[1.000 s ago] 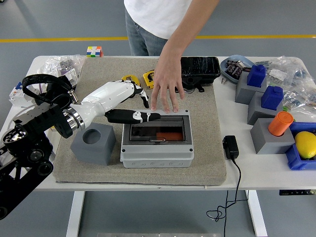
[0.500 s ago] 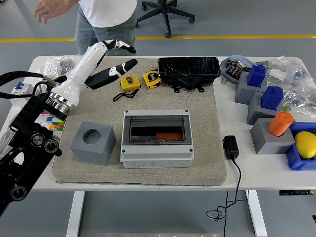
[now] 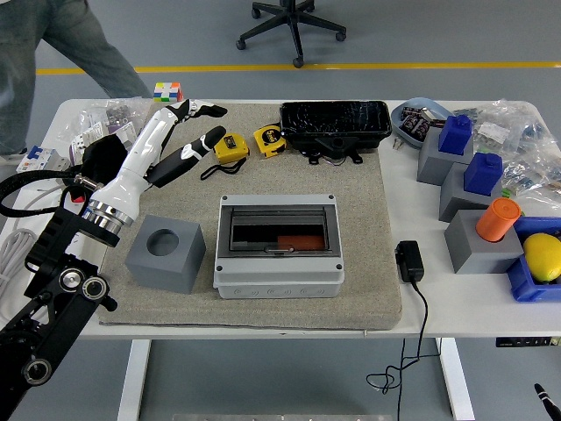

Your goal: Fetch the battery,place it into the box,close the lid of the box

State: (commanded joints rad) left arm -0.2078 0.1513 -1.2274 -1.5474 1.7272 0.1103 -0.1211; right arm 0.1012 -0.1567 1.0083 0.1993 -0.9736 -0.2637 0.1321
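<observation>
One left hand [image 3: 188,132], fingers loose and empty, is drawn back from the box [image 3: 279,245]; its lid is shut, an orange battery [image 3: 296,240] seen inside, the task judged complete.

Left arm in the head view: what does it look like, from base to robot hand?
The left arm is black metal links with round joints and bolts, black cables looping beside it. A silver ring joins a glossy white forearm shell. The robot hand is white with black finger segments.
</observation>
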